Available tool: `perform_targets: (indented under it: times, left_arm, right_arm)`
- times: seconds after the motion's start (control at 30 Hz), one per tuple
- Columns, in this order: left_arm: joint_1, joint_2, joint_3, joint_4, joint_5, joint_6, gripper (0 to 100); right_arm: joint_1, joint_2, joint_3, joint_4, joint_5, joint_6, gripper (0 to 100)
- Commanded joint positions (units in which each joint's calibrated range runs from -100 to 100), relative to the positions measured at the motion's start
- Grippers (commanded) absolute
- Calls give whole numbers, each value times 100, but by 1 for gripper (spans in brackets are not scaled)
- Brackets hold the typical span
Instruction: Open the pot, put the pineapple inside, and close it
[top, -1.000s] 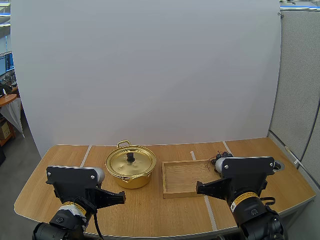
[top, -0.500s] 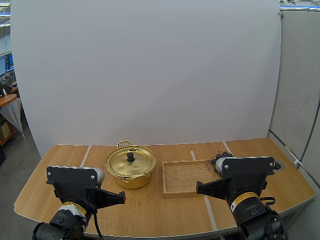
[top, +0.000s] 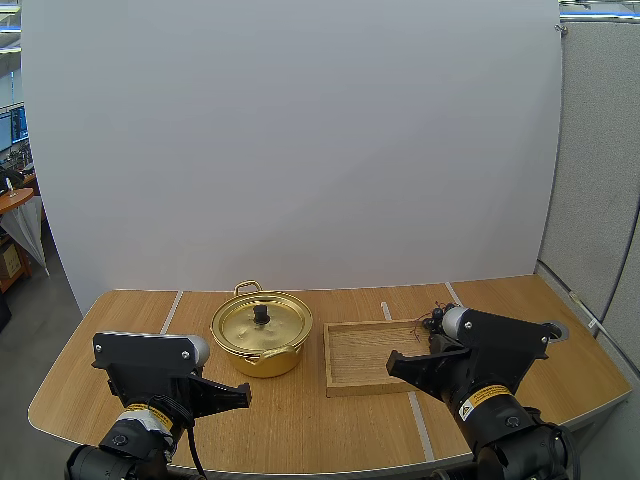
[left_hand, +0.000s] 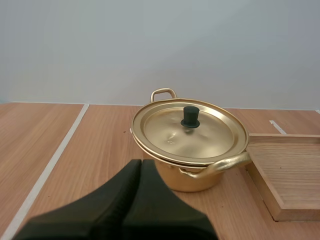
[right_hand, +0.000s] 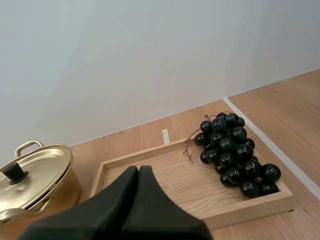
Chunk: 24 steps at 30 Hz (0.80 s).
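Two closed, empty hands: left hand (left_hand: 141, 162) sits nearer the pot (left_hand: 187, 181), lid (left_hand: 205, 137) on, knob (left_hand: 190, 116) just ahead; right hand (right_hand: 138, 170) faces the tray (right_hand: 150, 156), grapes (right_hand: 232, 150) lying toward its far right corner.

Both jaws together, empty

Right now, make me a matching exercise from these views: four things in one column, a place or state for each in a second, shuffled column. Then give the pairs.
Column one
1. lid
2. grapes
3. tray
4. left gripper

Column two
A. shut on nothing
B. lying in the tray, at the end away from the pot
C. sitting on the pot
D. beside the pot

Pairs: 1-C, 2-B, 3-D, 4-A
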Motion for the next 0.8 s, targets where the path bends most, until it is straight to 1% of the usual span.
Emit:
perform_targets:
  times: [0.0,0.1,0.2,0.3,0.33,0.53,0.77]
  left_arm:
    - [-20,-36,13,16,-61,-60,0]
    - [-20,-36,13,16,-61,-60,0]
    - [-20,-36,13,16,-61,-60,0]
    - [-12,-36,13,16,-61,-60,0]
    - [5,-36,13,16,-61,-60,0]
    - [214,-36,13,16,-61,-60,0]
    - [214,-36,13,16,-61,-60,0]
  right_arm:
    - [-103,-44,0,35,-112,-4,0]
    - [-113,-44,0,48,-112,-4,0]
    - [-113,-44,0,261,-112,-4,0]
    - [-113,-44,0,291,-112,-4,0]
    - [-113,-44,0,280,-112,-4,0]
    - [-113,-44,0,226,-112,-4,0]
    - [-113,-44,0,226,-112,-4,0]
